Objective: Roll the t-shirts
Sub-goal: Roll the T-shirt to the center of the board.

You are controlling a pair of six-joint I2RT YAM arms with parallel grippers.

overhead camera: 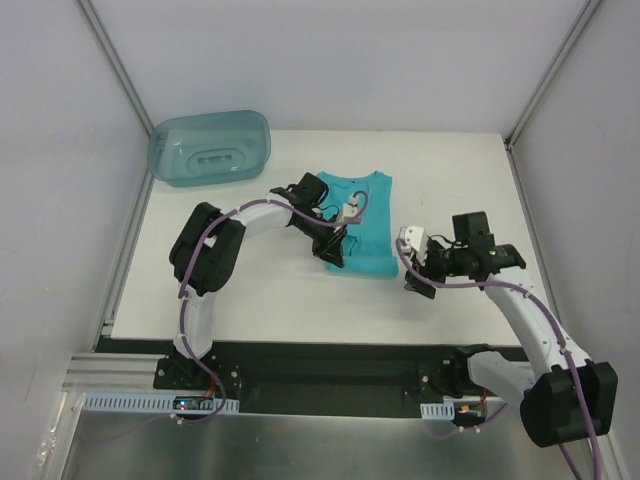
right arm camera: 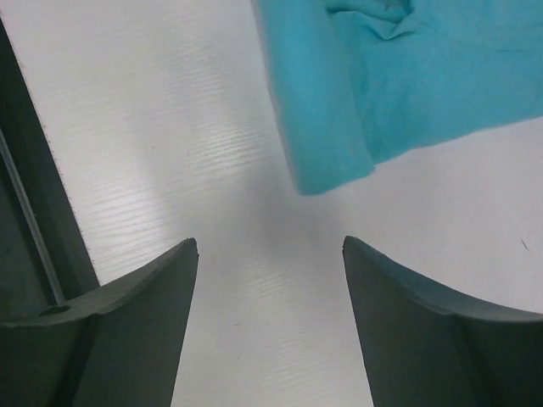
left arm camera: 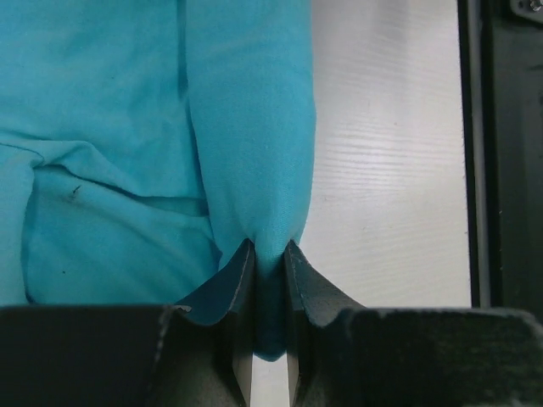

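The left gripper point(left arm camera: 270, 254) is closed narrow on a thick fold of the plain turquoise-teal short-sleeved t-shirt of thin soft fabric point(left arm camera: 246, 127), with cloth bunched between its fingers. The folded-over strip runs straight ahead of this gripper, and the flatter body of the shirt lies alongside. The right gripper point(right arm camera: 270, 246) stands wide and holds nothing over the bare white table point(right arm camera: 153, 127). The strip's other end is just ahead of its jaws and not touching them. The shirt looks light, limp and easily creased, and probably sags or unrolls wherever it is unsupported. Both ends of the strip seem the places to pinch, taking all layers. Beyond the shirt, well apart, sits a translucent blue-green rigid plastic bin point(overhead camera: 210, 148).
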